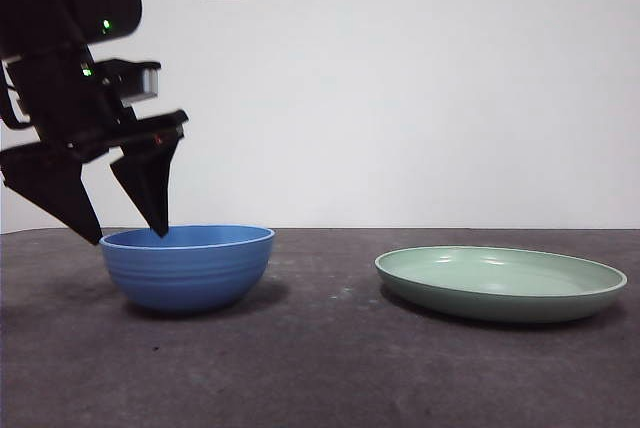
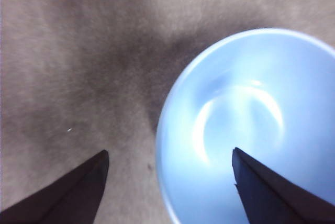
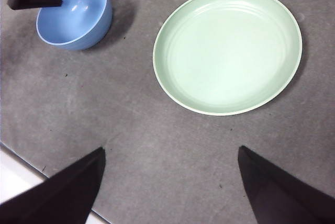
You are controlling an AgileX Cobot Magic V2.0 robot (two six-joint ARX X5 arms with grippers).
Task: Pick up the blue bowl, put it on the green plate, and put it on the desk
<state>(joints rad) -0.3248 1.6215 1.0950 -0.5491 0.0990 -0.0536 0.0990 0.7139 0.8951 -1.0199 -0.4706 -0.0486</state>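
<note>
I have the left gripper [image 1: 130, 233] spread wide over the blue bowl [image 1: 187, 268], one jaw tip dipping just inside the rim and the other outside it on the side away from the green plate [image 1: 500, 283], so the wall sits between them but nothing is pinched yet. The bowl stands on the desk [image 1: 330, 368], well apart from the plate, and the plate is bare. To do this grasp well, I judge I should lower a little further so the jaws overlap more of the wall before closing; a grip only at the lip could let the bowl tip or slide out. I would close slowly and keep the inner jaw off the curved floor of the bowl, then lift straight up before carrying it across. The right gripper [image 3: 170, 153] waits high above the desk with its jaws wide apart, holding nothing, and it looks clear of the path. The bowl sits upright with its mouth facing up; being round, it has no long axis across the desk, so its only real axis is vertical and any point on the rim serves equally.
</note>
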